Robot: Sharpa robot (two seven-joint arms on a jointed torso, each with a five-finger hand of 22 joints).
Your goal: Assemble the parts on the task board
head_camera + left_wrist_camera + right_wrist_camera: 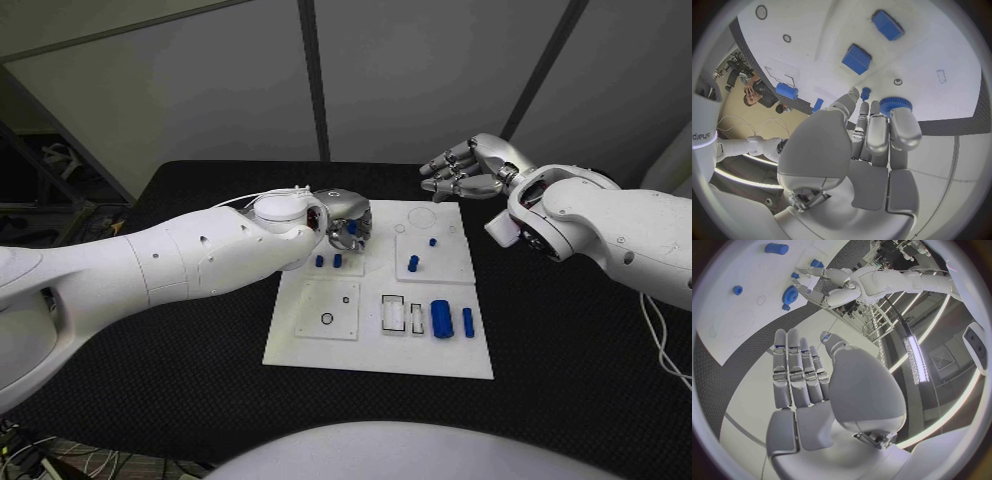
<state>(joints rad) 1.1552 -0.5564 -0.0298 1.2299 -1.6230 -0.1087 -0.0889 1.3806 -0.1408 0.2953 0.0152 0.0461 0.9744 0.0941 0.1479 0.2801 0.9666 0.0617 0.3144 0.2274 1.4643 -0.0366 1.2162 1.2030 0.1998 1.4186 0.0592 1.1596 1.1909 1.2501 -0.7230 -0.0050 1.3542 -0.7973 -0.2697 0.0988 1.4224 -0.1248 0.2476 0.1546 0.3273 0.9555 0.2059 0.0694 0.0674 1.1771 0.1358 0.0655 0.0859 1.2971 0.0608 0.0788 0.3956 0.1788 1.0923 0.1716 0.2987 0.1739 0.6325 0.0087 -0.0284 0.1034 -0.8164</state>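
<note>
The white task board (378, 352) lies mid-table. My left hand (340, 214) hovers low over its far left corner. In the left wrist view its fingertips (904, 125) reach a blue toothed gear (895, 103) and cover part of it; whether they grip it is unclear. A small blue peg (866, 92) stands just past the thumb. Two blue blocks (329, 261) sit close to that hand. My right hand (469, 168) hangs above the board's far right edge, fingers apart and holding nothing. The right wrist view shows the gear (790, 293) beside the left hand (826, 287).
Two blue cylinders (453, 320) lie by rectangular slots on the board's near right. Two blue pegs (413, 264) stand on its right panel. A small plate with a ring hole (329, 312) sits near left. Black table mat (173, 400) surrounds the board.
</note>
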